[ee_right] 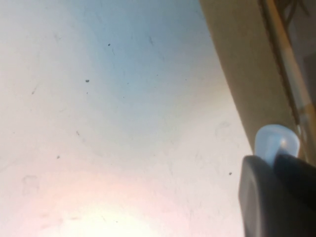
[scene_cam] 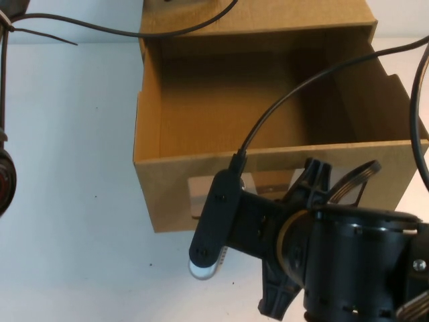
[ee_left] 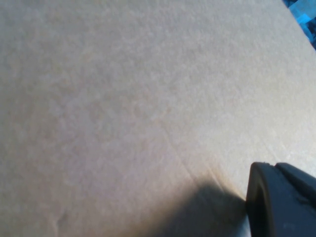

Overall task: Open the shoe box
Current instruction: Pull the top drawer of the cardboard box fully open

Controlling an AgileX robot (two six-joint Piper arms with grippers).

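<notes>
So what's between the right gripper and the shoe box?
A small pale bluish-white piece, at the gripper's fingertips: in the right wrist view the right gripper hangs beside the front wall of the shoe box, over bare table. The left gripper faces cardboard close up.

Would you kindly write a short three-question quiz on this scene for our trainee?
1. True or false: the box stands open at the top.
2. Where is the right gripper?
A) inside the box
B) shut, low in front of the box's near wall
C) resting on the lid
3. Fill in: the left gripper is close to a plain ____ surface.

Key: 1 true; 2 B; 3 cardboard.
</notes>
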